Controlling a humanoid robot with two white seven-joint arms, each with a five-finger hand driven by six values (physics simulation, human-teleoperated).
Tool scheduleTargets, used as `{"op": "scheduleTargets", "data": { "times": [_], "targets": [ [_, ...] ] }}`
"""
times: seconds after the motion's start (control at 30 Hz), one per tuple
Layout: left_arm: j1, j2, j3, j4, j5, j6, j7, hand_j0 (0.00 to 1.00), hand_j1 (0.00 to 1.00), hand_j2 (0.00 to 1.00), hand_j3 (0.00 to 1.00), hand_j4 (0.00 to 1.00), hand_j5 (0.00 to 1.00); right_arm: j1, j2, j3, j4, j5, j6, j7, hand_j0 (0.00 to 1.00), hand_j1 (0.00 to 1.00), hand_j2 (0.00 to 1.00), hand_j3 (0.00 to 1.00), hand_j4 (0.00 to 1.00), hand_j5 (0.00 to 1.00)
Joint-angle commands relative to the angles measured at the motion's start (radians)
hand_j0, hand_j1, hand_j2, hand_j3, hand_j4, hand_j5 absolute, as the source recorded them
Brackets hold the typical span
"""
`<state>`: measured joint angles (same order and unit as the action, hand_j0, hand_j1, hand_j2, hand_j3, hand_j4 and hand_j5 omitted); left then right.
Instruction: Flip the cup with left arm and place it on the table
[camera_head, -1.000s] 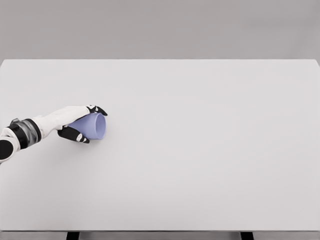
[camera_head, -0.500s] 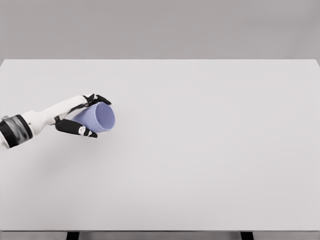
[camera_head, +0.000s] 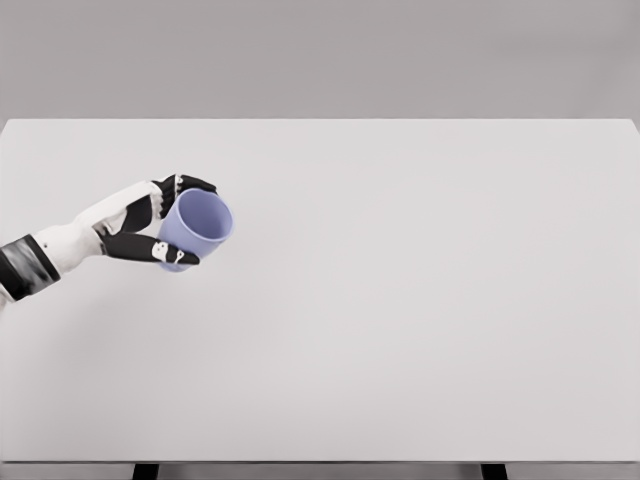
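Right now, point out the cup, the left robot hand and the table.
cup (camera_head: 196, 228), head view, on its lavender side wall.
left robot hand (camera_head: 140, 218), head view, middle of the hand gripping the cup.
table (camera_head: 420, 300), head view, bare top.

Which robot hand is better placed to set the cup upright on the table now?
Left: the left robot hand is shut on the cup, already tilted mouth-up above the table. No right arm shows.
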<state>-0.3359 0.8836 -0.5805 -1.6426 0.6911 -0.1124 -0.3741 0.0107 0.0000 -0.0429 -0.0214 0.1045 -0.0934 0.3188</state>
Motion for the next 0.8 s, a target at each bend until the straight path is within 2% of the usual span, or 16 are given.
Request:
{"op": "scheduleTargets", "data": {
  "times": [0.0, 0.1, 0.27, 0.33, 0.53, 0.77],
  "targets": [
    [0.0, -0.02, -0.002, 0.026, 0.054, -0.007, -0.003, 0.66, 0.66, 0.66, 0.66, 0.66, 0.66, 0.0, 0.0, 0.0, 0.0, 0.0, 0.0, 0.0, 1.0, 1.0, 1.0, 1.0, 1.0, 1.0],
    [-0.006, -0.052, -0.001, 0.078, 0.088, -0.007, -0.048, 0.66, 0.66, 0.66, 0.66, 0.66, 0.66, 0.0, 0.0, 0.0, 0.0, 0.0, 0.0, 0.0, 1.0, 1.0, 1.0, 1.0, 1.0, 1.0],
    [-0.034, -0.159, 0.01, 0.195, 0.113, -0.007, -0.235, 0.66, 0.66, 0.66, 0.66, 0.66, 0.66, 0.0, 0.0, 0.0, 0.0, 0.0, 0.0, 0.0, 1.0, 1.0, 1.0, 1.0, 1.0, 1.0],
    [-0.044, -0.198, 0.013, 0.239, 0.114, -0.006, -0.237, 0.66, 0.66, 0.66, 0.66, 0.66, 0.66, 0.0, 0.0, 0.0, 0.0, 0.0, 0.0, 0.0, 1.0, 1.0, 1.0, 1.0, 1.0, 1.0],
    [-0.046, -0.218, 0.011, 0.253, 0.137, -0.007, -0.237, 0.66, 0.66, 0.66, 0.66, 0.66, 0.66, 0.0, 0.0, 0.0, 0.0, 0.0, 0.0, 0.0, 1.0, 1.0, 1.0, 1.0, 1.0, 1.0],
    [-0.043, -0.25, 0.01, 0.293, 0.127, -0.01, -0.237, 0.74, 0.74, 0.74, 0.74, 0.74, 0.74, 0.0, 0.0, 0.0, 0.0, 0.0, 0.0, 0.0, 1.0, 1.0, 1.0, 1.0, 1.0, 1.0]
  ]
}}
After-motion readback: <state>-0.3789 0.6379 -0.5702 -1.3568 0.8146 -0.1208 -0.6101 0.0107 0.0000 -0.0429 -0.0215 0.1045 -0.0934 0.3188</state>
